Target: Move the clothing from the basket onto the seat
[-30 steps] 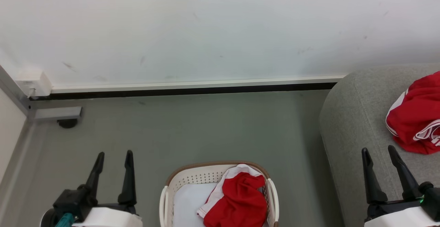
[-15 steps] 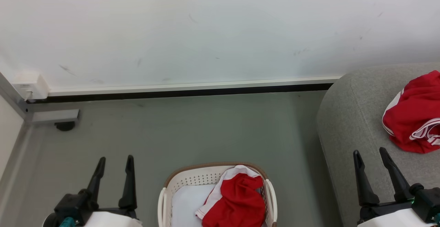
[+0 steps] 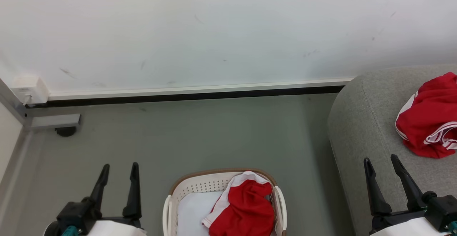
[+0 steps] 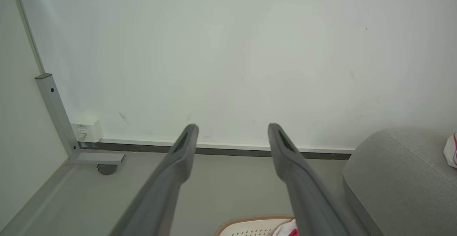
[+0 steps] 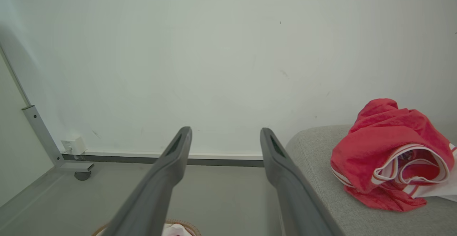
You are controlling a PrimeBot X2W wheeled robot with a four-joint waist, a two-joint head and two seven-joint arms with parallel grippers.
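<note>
A white basket [image 3: 200, 187] with a brown rim stands on the floor at the bottom middle of the head view, its far rim [image 4: 246, 219] showing in the left wrist view. Red and white clothing [image 3: 246, 207] lies bunched in its right half. Another red garment [image 3: 428, 121] lies crumpled on the grey seat [image 3: 364, 129] at the right, and this garment [image 5: 385, 154] sits on the seat [image 5: 317, 164] in the right wrist view. My left gripper [image 3: 119, 168] hangs open left of the basket. My right gripper [image 3: 381, 161] is open and empty over the seat's front edge.
A white wall [image 3: 214, 32] with a dark skirting strip runs across the back. A grey metal frame with a small caster [image 3: 66, 130] and a white socket box [image 3: 26, 89] stand at the left corner. Grey floor [image 3: 200, 132] lies between basket and wall.
The whole head view has shifted slightly, so the camera moved. My right gripper has drifted a little to the left. Both grippers stay open and the clothing has not moved.
</note>
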